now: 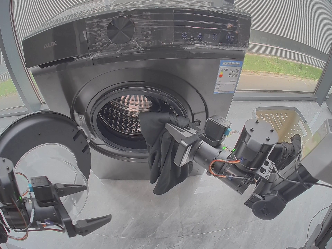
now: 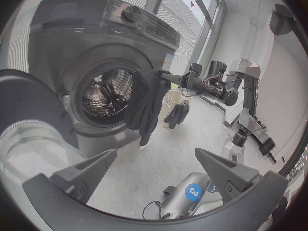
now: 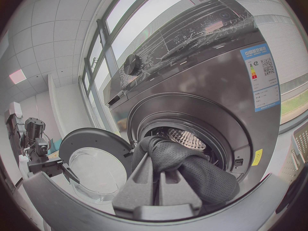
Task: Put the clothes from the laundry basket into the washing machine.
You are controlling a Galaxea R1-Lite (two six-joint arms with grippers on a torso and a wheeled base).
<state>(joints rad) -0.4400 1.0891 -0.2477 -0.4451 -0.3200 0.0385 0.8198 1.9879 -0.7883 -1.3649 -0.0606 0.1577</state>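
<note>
The head view looks down on the washing machine (image 1: 138,70). Its round door (image 1: 45,139) is swung wide to the robot's left and the steel drum (image 1: 124,118) is exposed. The right arm stretches in from the right, forearm roughly level, wrist aimed at the opening. The right end effector (image 1: 169,127) is pressed together on the top of a black garment (image 1: 162,159), just in front of the right half of the opening.

The garment hangs with its long axis up and down. Its bunched top is at the fingers and its loose lower end dangles past the opening's bottom rim, in front of the machine's front panel and above the floor (image 1: 155,218). The top fold may brush the door seal, but I cannot tell.

The right wrist view adds the cloth's mesh weave and shows both fingers (image 3: 141,183) squeezed on it with no gap between them.

The left wrist view gives a side look. The laundry basket (image 2: 170,98) stands on the floor beyond the hanging garment, at the machine's right side, with a second dark piece of clothing (image 2: 178,113) draped over its rim.

The left arm sits low at the robot's left, below the open door. The left end effector (image 1: 98,203) is spread wide and holds nothing, its fingers pointing toward the machine.
</note>
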